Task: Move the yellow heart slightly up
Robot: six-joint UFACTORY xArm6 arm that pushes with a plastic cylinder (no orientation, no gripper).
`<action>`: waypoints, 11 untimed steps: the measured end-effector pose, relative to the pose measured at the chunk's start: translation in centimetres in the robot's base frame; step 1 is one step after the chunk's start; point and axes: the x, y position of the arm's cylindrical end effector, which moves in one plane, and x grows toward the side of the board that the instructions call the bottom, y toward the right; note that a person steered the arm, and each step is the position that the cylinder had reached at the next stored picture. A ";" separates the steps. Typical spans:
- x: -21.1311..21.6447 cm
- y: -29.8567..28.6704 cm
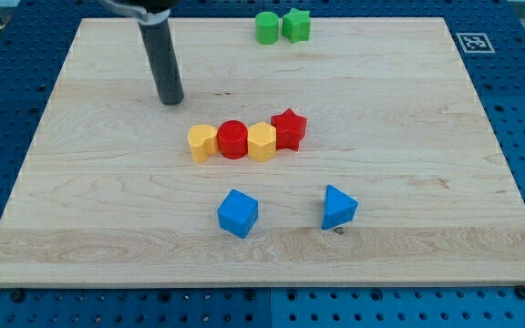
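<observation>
The yellow heart (pixel 202 142) lies near the board's middle, at the left end of a touching row. To its right come a red cylinder (pixel 233 138), a yellow hexagon (pixel 262 142) and a red star (pixel 289 128). My tip (pixel 170 100) rests on the board above and to the left of the yellow heart, a short gap away and touching no block. The dark rod rises from it to the view's top.
A green cylinder (pixel 267 27) and a green star (pixel 296 25) sit together at the board's top edge. A blue cube (pixel 238 213) and a blue triangular block (pixel 338 207) lie below the row. The wooden board (pixel 80 228) lies on a blue perforated table.
</observation>
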 end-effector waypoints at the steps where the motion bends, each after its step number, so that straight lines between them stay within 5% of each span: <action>1: 3.7 0.0; 3: 9.9 2.3; 5: 11.5 6.0; 8: 5.8 5.9; 11: 4.5 -1.1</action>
